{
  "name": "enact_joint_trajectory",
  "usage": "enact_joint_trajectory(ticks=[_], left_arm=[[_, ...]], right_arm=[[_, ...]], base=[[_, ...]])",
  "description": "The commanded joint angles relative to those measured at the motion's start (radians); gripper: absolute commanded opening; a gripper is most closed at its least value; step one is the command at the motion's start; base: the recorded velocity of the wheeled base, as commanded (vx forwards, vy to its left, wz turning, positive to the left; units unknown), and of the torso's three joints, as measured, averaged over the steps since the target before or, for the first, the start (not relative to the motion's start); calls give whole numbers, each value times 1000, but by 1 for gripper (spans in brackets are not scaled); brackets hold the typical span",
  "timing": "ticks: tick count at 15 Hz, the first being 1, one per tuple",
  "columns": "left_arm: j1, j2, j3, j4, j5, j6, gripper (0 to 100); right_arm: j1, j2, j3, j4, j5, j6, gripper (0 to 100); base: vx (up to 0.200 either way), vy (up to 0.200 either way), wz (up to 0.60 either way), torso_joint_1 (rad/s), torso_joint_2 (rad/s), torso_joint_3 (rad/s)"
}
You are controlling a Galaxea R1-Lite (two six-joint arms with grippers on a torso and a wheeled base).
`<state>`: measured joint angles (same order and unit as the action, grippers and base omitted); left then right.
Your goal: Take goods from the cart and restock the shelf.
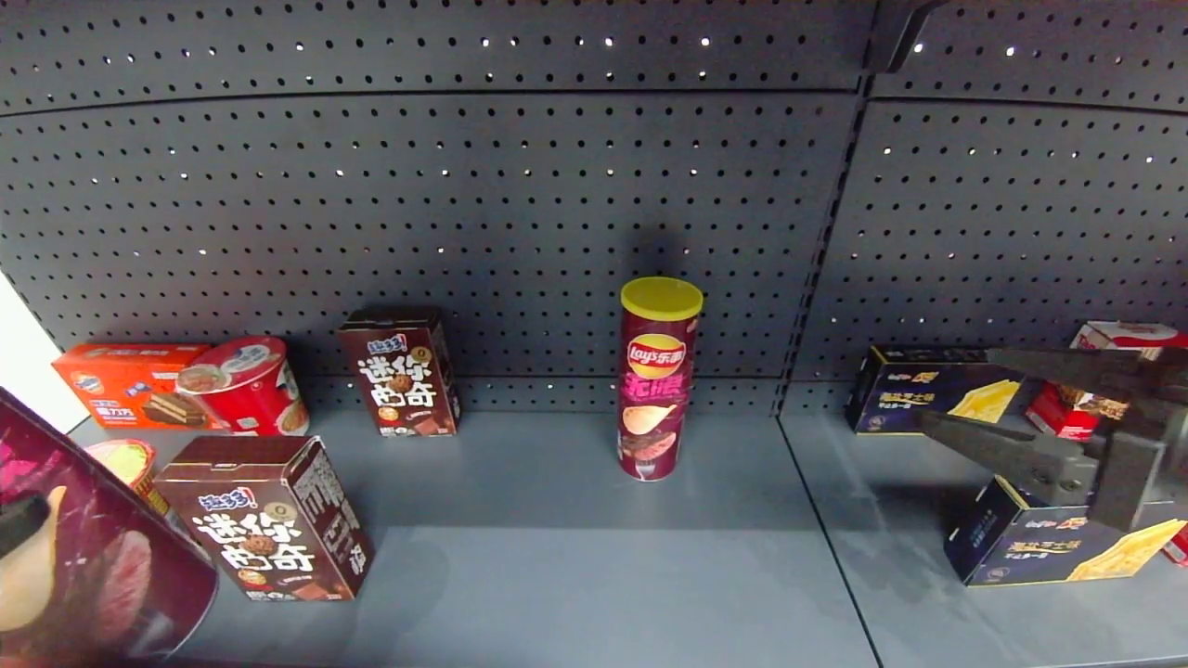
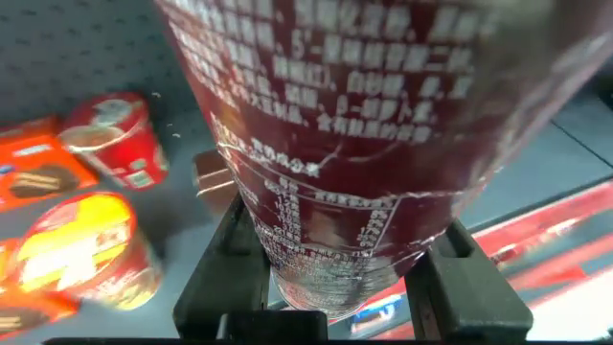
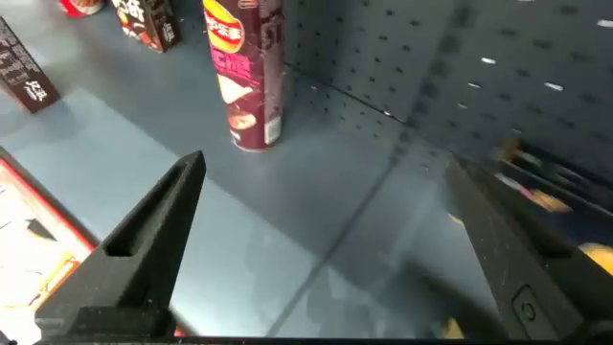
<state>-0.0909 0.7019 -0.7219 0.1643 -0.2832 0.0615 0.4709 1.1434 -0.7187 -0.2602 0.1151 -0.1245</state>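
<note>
The left pincer point(image 2: 345, 280) is gripping a maroon chip can point(image 2: 364, 144), fingers pressing on both its sides, at the near left edge of the shelf point(image 1: 557, 557). Just beside it a brown cookie box point(image 1: 269, 520) and a noodle cup point(image 1: 130, 464) are crowding that corner. Behind them an orange box point(image 1: 125, 380), a red cup point(image 1: 243, 385) and a second brown box point(image 1: 401, 371) are lining the pegboard. A matching chip can point(image 1: 657, 380) (yellow lid) is standing upright mid-shelf. The right pincer point(image 1: 961, 390) is hanging wide open and empty over two navy boxes point(image 1: 1049, 547).
</note>
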Motion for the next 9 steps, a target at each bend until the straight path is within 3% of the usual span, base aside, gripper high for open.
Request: enact_joint_trajectory(ticks=[1,5,9], left_arm=[[-49,80,-22,-2,2,1,0],[-116,171,-116,-2,2,-2,0],[-265,214,-116,-3,1,-5,0]], right_arm=[[26,145,-48,-30,0,0,100],[41,299,-127,-100,1,2,100],[52,415,-174,-139,3,2,100]], base=[[0,0,0,0,0,0],[0,0,0,0,0,0],[0,0,0,0,0,0]])
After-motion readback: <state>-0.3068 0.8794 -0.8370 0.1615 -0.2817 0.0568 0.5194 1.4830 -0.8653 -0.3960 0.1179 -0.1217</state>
